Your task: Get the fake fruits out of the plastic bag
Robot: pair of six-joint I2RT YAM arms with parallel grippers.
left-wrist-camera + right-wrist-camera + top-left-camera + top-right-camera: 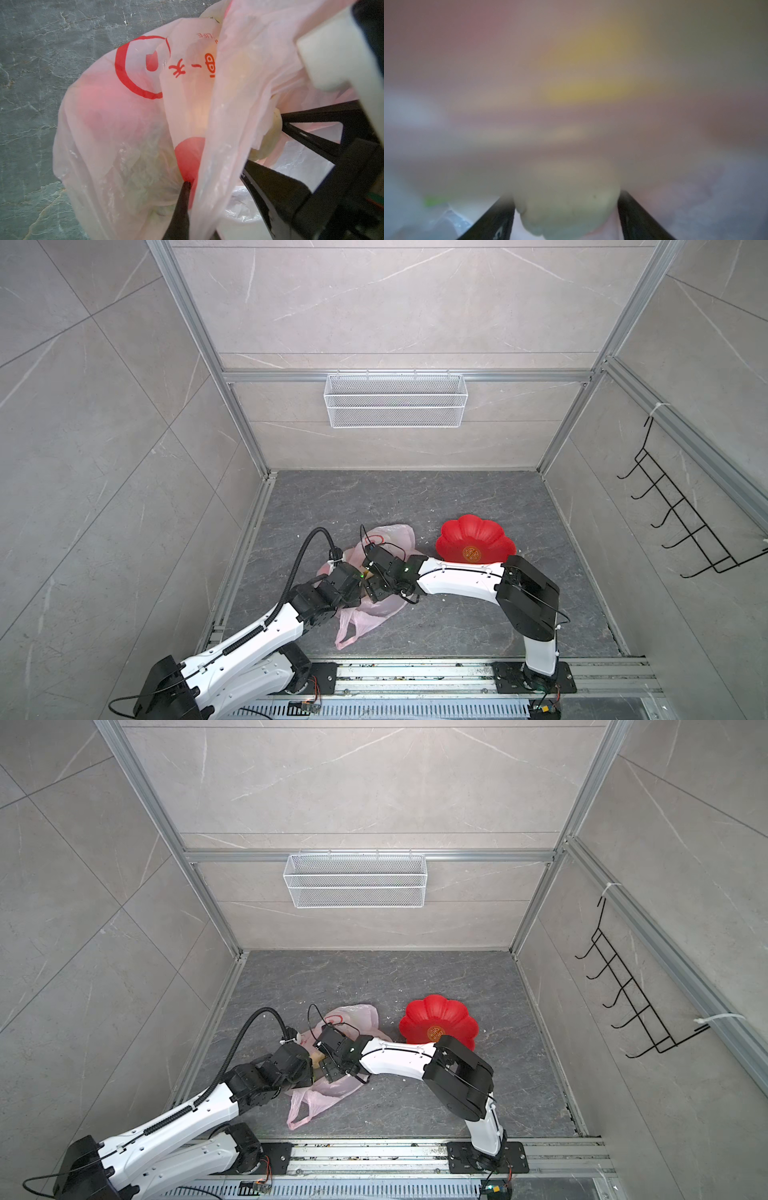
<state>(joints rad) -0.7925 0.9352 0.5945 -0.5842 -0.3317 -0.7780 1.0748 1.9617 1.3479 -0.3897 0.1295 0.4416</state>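
The pale-pink plastic bag (386, 537) (353, 1015) lies on the dark floor, with both grippers at its mouth. My left gripper (193, 187) (355, 593) is shut on a fold of the bag's film (218, 124). My right gripper (565, 195) (370, 578) reaches into the bag. Its fingers stand wide on either side of a pale beige lump (566, 212) (268, 141). Of the fake fruits, a red blur (189, 158) shows through the film, as does a green netted ball (145, 155), and a yellow blur (591, 83) deeper in.
A red flower-shaped dish (473, 539) (436, 1015) stands right of the bag, behind the right forearm. One bag handle (349, 635) trails toward the front rail. A white wire basket (395, 400) hangs on the back wall and a black hook rack (681, 510) on the right wall.
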